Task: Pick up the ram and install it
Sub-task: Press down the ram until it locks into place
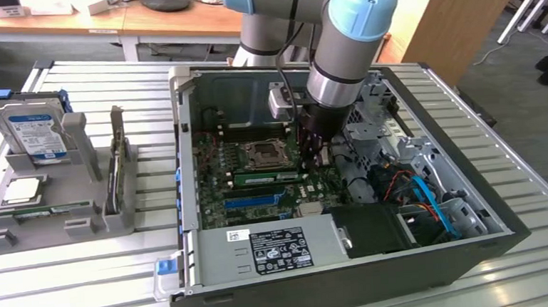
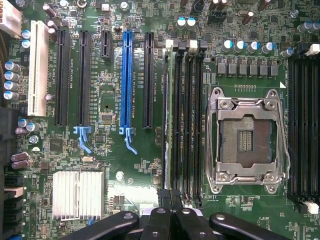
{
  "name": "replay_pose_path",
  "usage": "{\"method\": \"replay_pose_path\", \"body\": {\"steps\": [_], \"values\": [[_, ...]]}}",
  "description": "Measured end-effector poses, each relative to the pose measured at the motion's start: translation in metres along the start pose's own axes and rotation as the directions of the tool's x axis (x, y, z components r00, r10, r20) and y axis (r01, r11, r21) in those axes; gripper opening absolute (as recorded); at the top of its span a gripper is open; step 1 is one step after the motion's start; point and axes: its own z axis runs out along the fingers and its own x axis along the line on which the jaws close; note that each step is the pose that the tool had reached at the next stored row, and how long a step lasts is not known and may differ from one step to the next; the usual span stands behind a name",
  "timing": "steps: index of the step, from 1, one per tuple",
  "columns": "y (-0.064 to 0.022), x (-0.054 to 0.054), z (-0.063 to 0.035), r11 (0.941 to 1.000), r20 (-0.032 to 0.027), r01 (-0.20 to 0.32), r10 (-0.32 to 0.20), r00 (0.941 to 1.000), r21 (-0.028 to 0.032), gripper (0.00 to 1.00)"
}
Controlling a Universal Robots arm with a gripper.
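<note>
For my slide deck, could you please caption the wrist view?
Shut fingers hover over the green ram edge-on in a black slot beside the empty processor socket.

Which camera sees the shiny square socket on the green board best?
The wrist view: the socket faces it straight on, metal frame whole. In the exterior view the socket looks far-off and slanted, beside the arm.

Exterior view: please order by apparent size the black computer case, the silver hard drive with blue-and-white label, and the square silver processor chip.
1. Black computer case, clearly largest.
2. Silver hard drive with blue-and-white label.
3. Square silver processor chip, smallest.
</note>
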Motion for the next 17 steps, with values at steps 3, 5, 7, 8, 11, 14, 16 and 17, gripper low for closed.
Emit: {"method": "replay_pose_path", "body": {"steps": [3,5,7,8,11,14,16,17], "values": [[0.0001,0.000,-0.0010,1.0000,0.0011,0.000,0.000,1.0000,-0.0001,0.11],[0.0003,0.000,-0.0043,1.0000,0.0003,0.000,0.000,1.0000,0.0000,0.11],[0.0004,0.000,-0.0076,1.0000,0.0002,0.000,0.000,1.0000,0.0000,0.11],[0.0004,0.000,-0.0093,1.0000,0.0002,0.000,0.000,1.0000,0.0000,0.11],[0.0006,0.000,-0.0143,1.0000,0.0001,0.000,0.000,1.0000,0.0000,0.11],[0.0008,-0.001,-0.0188,1.0000,0.0001,0.000,0.000,1.0000,0.0000,0.11],[0.0008,-0.001,-0.0206,1.0000,0.0001,0.000,0.000,1.0000,0.0000,0.11],[0.0008,-0.001,-0.0206,1.0000,0.0002,0.000,0.000,1.0000,0.0000,0.11]]}}
